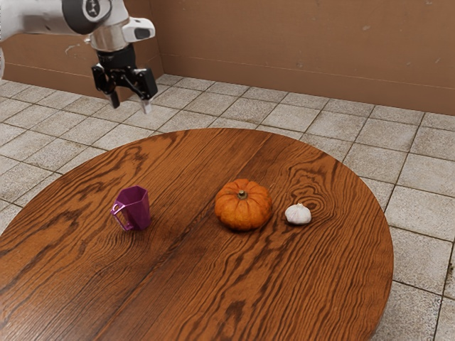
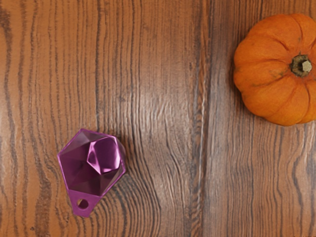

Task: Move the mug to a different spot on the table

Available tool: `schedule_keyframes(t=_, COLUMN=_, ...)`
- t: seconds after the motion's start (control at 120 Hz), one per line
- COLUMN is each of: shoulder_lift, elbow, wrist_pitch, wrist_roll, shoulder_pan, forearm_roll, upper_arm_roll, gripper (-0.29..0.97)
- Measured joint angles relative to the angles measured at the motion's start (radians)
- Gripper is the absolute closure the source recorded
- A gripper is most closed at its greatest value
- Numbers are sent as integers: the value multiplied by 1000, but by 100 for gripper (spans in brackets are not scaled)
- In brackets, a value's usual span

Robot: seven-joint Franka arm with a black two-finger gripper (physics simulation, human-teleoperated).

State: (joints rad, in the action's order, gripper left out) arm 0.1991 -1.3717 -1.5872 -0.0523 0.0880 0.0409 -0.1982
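Black gripper (image 1: 126,94) hangs open and empty, high above the round wooden table (image 1: 213,298). A purple mug (image 1: 133,208) stands upright, apart from the pumpkin (image 1: 243,204) and the garlic bulb (image 1: 298,214).

Seen from the wrist, the mug (image 2: 91,165) is not centred under the hand. A straight descent would likely clip its faceted rim and tip it.

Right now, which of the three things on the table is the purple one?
The mug, standing alone toward the exterior view's left. The pumpkin is orange and the garlic beside it is white.
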Motion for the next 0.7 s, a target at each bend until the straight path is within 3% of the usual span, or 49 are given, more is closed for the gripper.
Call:
schedule_keyframes(t=0.092, shoulder_lift=-16, elbow=-35, wrist_pitch=-3, wrist_roll=-7, shoulder_pan=-4, forearm_roll=-1, upper_arm_roll=-4, gripper=0)
schedule_keyframes(t=0.192, shoulder_lift=-105, elbow=-219, wrist_pitch=-53, wrist_roll=-50, shoulder_pan=-43, forearm_roll=-24, upper_arm_roll=-15, gripper=0)
schedule_keyframes(t=0.308, shoulder_lift=-135, elbow=-359, wrist_pitch=-160, wrist_roll=-148, shoulder_pan=-85, forearm_roll=-36, upper_arm_roll=-32, gripper=0)
schedule_keyframes(t=0.533, shoulder_lift=-78, elbow=-497, wrist_pitch=-350, wrist_roll=-311, shoulder_pan=-67, forearm_roll=-42, upper_arm_roll=-57, gripper=0)
schedule_keyframes(t=0.7, shoulder_lift=-31, elbow=-592, wrist_pitch=-482, wrist_roll=-431, shoulder_pan=-80, forearm_roll=35, upper_arm_roll=-81, gripper=0)
